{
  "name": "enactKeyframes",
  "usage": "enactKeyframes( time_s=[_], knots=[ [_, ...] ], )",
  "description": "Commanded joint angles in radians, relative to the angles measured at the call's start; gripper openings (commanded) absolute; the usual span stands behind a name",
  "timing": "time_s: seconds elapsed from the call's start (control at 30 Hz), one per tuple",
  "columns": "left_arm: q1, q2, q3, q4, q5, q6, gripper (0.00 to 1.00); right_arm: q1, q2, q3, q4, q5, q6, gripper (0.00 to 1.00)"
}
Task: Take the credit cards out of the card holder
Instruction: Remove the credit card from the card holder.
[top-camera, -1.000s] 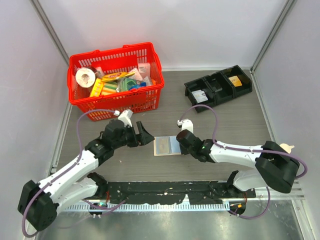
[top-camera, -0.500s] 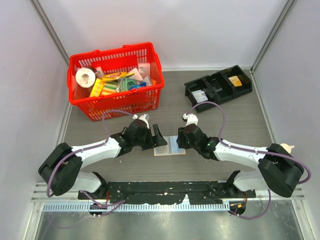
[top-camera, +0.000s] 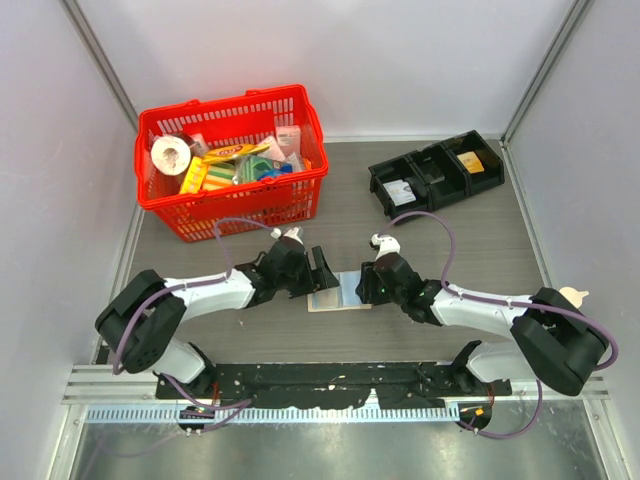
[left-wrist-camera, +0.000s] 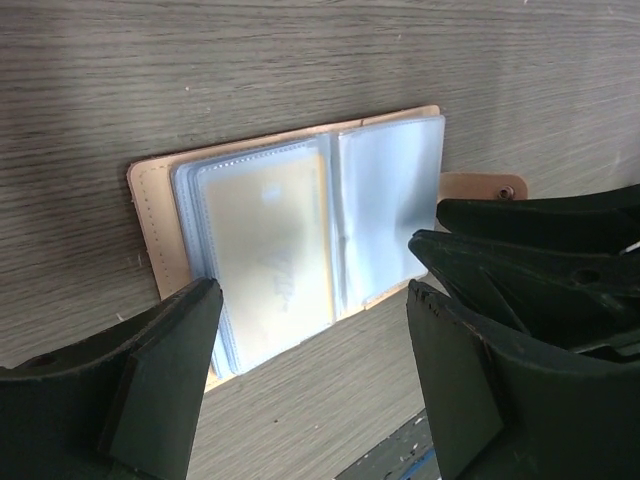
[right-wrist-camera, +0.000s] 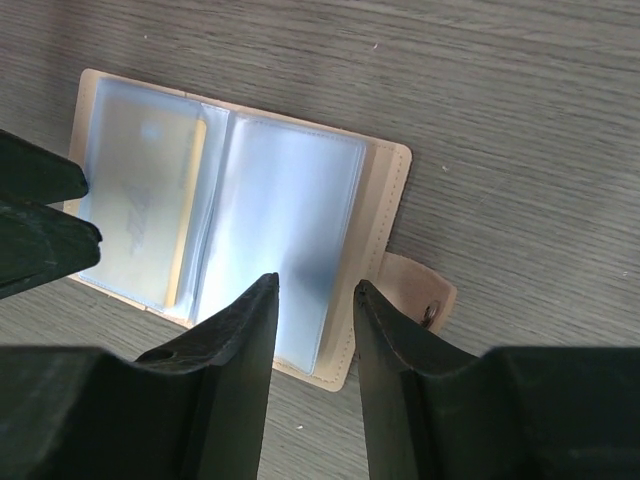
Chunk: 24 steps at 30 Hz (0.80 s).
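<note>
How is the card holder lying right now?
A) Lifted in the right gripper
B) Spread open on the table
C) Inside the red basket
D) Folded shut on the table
B: the card holder lies spread open on the table, its inside facing up.

**Count of items, placed relative to the card holder.** We count one card holder, open on the worktop. It shows two clear sleeves, one closure tab and one yellowish credit card that we can make out. Flanking the card holder are one left gripper and one right gripper, each with two fingers. Beyond the card holder we count one red basket, holding one white roll among goods too jumbled to count. There is also one black tray of three compartments, holding one pale item and one yellow item.
</note>
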Motion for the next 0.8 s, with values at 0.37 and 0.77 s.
enactKeyframes(
  time_s=[0.37, 0.77],
  knots=[
    [-0.039, 0.047, 0.092, -0.075, -0.1, 0.033, 0.81, -0.014, -0.023, -0.028, 0.076, -0.025, 0.021, 0.4],
    [-0.057, 0.049, 0.126, -0.155, -0.126, 0.058, 0.81, -0.014, 0.002, -0.05, 0.093, -0.045, 0.05, 0.38]
  ],
)
